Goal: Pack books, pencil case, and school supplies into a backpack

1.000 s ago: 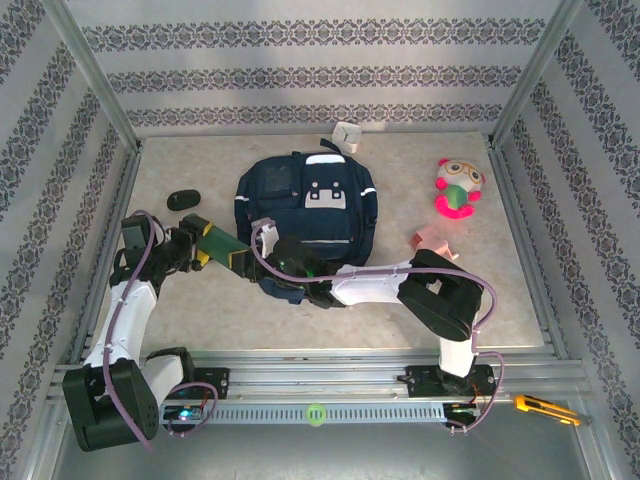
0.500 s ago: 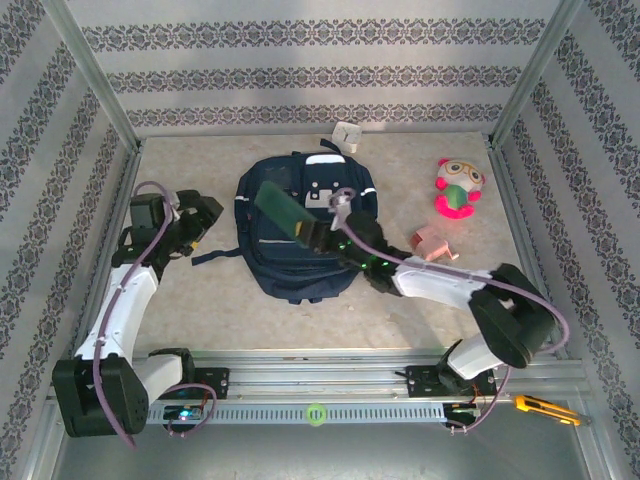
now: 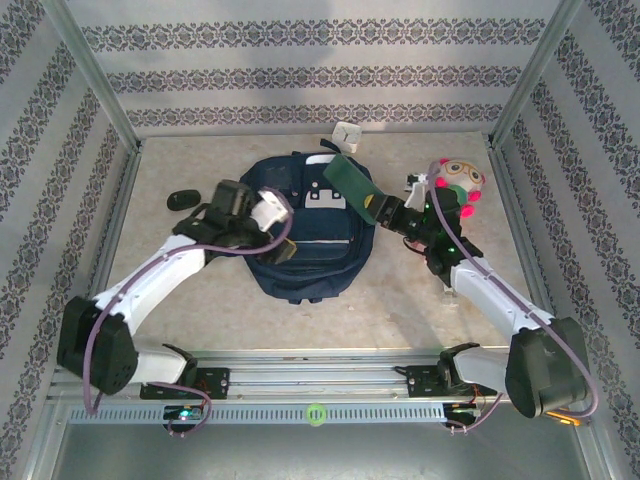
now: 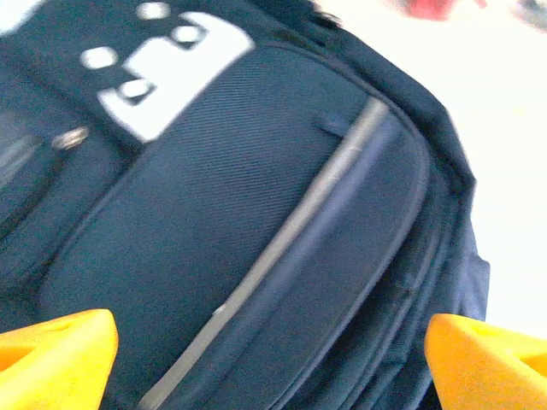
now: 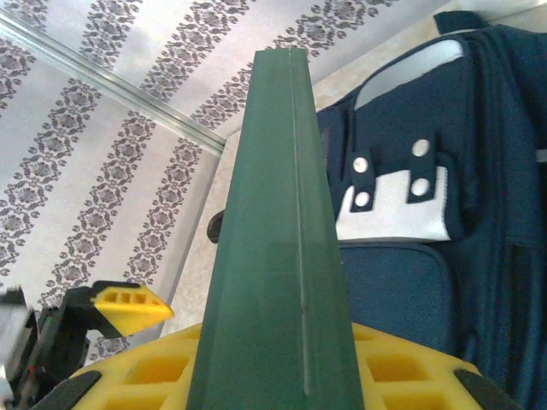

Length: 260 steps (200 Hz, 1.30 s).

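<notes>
One dark green book [image 3: 350, 183], thin, stiff and probably light, is hanging tilted above the navy backpack [image 3: 320, 265]'s upper right corner, with the right gripper [image 3: 385, 212] clamping its lower end. Holding it by that end is probably best for sliding it in edgewise. The left gripper [image 3: 278, 240] is hovering low over the backpack's front pocket, arm outstretched, jaws wide apart and gripping nothing.

Left end effector [image 4: 272, 357] agape, right end effector [image 3: 384, 212] (outstretched) seemingly clamped
</notes>
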### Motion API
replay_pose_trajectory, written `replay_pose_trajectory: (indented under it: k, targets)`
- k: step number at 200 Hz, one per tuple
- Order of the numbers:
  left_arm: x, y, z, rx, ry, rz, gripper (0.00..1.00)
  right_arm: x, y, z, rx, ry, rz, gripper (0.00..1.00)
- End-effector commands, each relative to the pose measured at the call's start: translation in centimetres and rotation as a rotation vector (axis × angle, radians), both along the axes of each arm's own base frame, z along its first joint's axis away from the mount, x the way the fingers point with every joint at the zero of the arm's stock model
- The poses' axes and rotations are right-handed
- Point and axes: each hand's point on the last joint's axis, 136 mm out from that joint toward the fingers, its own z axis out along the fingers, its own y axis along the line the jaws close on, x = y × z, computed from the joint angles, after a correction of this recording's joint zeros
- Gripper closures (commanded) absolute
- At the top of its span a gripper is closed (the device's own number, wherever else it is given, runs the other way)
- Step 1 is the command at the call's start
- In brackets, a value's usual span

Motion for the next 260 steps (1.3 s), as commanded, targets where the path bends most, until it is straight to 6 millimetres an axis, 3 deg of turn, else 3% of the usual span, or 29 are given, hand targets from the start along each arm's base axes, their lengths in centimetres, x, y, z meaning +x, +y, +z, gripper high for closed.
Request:
replay_pose_trajectory:
  k: [1,21,46,93,122,145,152,164,178,215,237,260]
  targets:
    - [-1.4,-2.2,-2.5,0.22,-0.061,-0.333,0.08,-1.2,-0.5,0.2,0.016,-0.003,0.04,0.78]
    - [-0.6,-3.4,-4.7,0.297,-0.07,-0.393,0.05,-1.3,-1.2,0.1,0.014,-0.003,0.022,0.78]
    - [1.4,-4.9,-5.5,0.298,-0.157,-0.38,0.04,-1.6,-1.5,0.3,0.017,-0.004,0.019,0.78]
    - [3.4,-4.9,-8.1,0.376,-0.161,-0.363,0.03,-1.9,-1.8,-0.1,0.01,-0.001,0.011,0.78]
    - [4.5,-4.8,-8.5,0.408,-0.214,-0.336,0.24,-2.2,-2.1,-0.2,0.01,0.003,0.007,0.78]
    - [4.4,-5.8,-6.2,0.339,-0.259,-0.309,0.47,-2.4,-2.9,-0.1,0.02,0.008,-0.017,0.78]
    - [4.0,-6.1,-5.2,0.309,-0.265,-0.31,0.56,-2.6,-3.2,0.2,0.039,0.014,-0.021,0.78]
    - [3.7,-6.6,-3.1,0.25,-0.291,-0.28,0.81,-3.0,-3.4,1.1,0.073,0.009,-0.019,0.78]
    - [4.1,-6.7,-0.5,0.19,-0.329,-0.205,0.94,-3.5,-3.8,2.2,0.101,0.001,-0.028,0.78]
    - [5.7,-5.8,5.2,0.123,-0.362,-0.016,1.0,-5.6,-6.7,4.5,0.146,-0.018,-0.154,0.78]
    - [6.3,-5.5,8.2,0.075,-0.352,0.068,1.0,-7.4,-8.8,4.3,0.141,-0.004,-0.28,0.78]
    - [6.9,-5.4,11.1,0.009,-0.354,0.138,1.0,-9.0,-9.2,3.1,0.154,0.056,-0.312,0.78]
